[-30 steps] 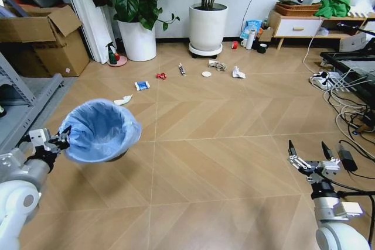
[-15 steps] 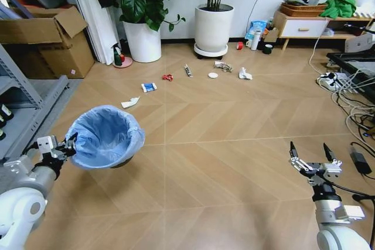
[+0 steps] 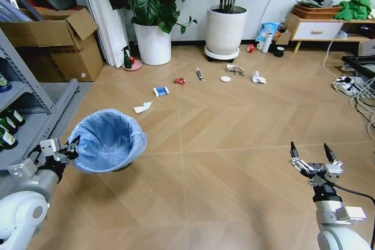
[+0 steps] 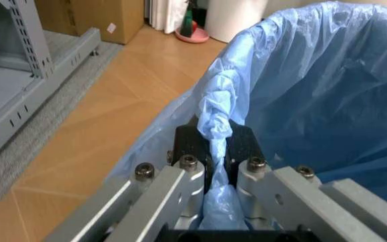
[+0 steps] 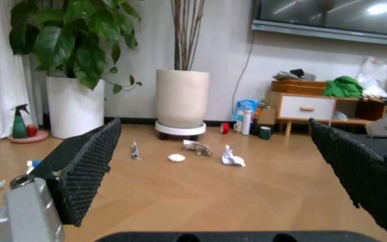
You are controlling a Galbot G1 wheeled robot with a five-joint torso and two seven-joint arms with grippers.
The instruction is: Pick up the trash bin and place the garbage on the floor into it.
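At the lower left of the head view, the left gripper (image 3: 69, 146) holds the trash bin (image 3: 109, 139) clear of the wooden floor (image 3: 234, 144), with the bin's opening tilted toward the camera. The left wrist view shows the fingers (image 4: 180, 174) pinched together on the bin's rim, with a twisted fold of the light-blue bag (image 4: 215, 126) pressed between them. The bag lines the whole interior and folds over the rim.

At the lower right, the right gripper (image 3: 310, 155) hangs above bare floor with its 2 fingers spread wide and nothing between them. The right wrist view shows the same 2 dark fingers (image 5: 86, 166) at the picture's sides, well apart.

The garbage lies on the floor in a loose row well ahead of the robot, in front of the 2 white plant pots (image 3: 226, 30):
- a flat white paper scrap (image 3: 142, 108), nearest to the bin;
- a blue-white wrapper (image 3: 160, 91);
- a red scrap (image 3: 179, 81);
- a thin dark tube (image 3: 200, 74);
- a white round disc (image 3: 225, 78);
- a crumpled grey-brown wrapper (image 3: 235, 69);
- a crumpled white paper wad (image 3: 258, 78).

A green spray bottle (image 3: 127, 59) stands beside the left pot. A cardboard box (image 3: 50, 42) and a metal shelf (image 3: 23, 92) stand along the left side.
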